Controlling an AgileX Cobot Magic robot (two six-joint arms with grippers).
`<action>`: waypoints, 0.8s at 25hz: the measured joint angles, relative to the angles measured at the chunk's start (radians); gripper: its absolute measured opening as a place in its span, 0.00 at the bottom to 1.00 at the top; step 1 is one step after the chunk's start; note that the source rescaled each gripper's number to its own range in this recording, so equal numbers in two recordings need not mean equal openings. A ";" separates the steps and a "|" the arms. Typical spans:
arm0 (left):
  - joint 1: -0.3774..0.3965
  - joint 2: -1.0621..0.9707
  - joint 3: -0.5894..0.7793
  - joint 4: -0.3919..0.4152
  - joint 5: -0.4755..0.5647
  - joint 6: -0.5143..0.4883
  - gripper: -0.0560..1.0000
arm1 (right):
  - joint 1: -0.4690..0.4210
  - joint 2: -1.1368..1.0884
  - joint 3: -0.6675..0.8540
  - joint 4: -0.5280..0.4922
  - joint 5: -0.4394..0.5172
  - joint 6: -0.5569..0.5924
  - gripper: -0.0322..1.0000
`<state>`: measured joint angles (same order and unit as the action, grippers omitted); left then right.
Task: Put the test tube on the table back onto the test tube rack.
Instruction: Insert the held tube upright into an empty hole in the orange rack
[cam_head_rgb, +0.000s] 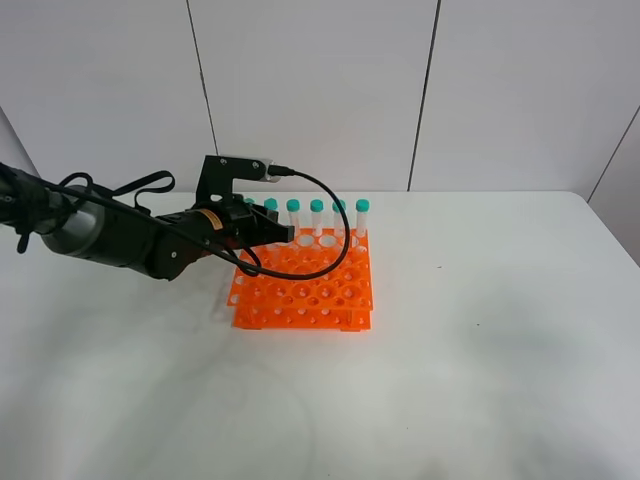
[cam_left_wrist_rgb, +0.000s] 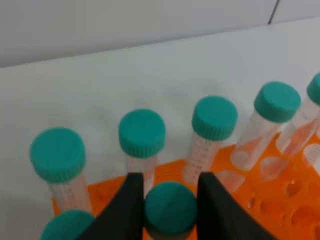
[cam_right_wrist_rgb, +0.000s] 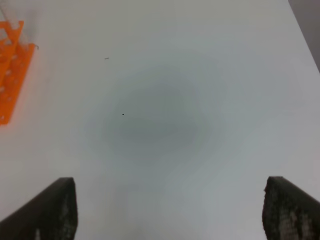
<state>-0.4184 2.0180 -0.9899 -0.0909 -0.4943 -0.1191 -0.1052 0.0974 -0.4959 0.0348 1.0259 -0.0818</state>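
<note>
On the plain white matte table (cam_head_rgb: 480, 340), before white wall panels (cam_head_rgb: 320, 90), the left gripper (cam_left_wrist_rgb: 170, 200) clamps the teal-capped clear plastic test tube (cam_left_wrist_rgb: 170, 207) over the bright orange plastic rack (cam_head_rgb: 305, 285), beside other capped tubes (cam_left_wrist_rgb: 142, 134). The right gripper (cam_right_wrist_rgb: 170, 210) hangs wide open above bare table.

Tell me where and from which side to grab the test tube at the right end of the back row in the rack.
Grip that test tube at its teal cap or the clear body just below, which stands well above the test tube rack. Come down from above with the open right pincer, fingers front and back, since a neighbouring tube stands close on its left.
</note>
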 joint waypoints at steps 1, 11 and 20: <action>0.000 0.000 0.000 0.001 0.005 0.001 0.05 | 0.000 0.000 0.000 0.000 0.000 0.000 0.92; 0.000 0.000 0.000 0.001 0.005 0.001 0.05 | 0.000 0.000 0.000 0.000 0.000 0.000 0.92; 0.000 0.006 0.005 -0.001 0.014 0.000 0.26 | 0.000 0.000 0.000 0.000 0.000 0.000 0.92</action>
<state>-0.4184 2.0235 -0.9849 -0.0916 -0.4802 -0.1192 -0.1052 0.0974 -0.4959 0.0348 1.0259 -0.0818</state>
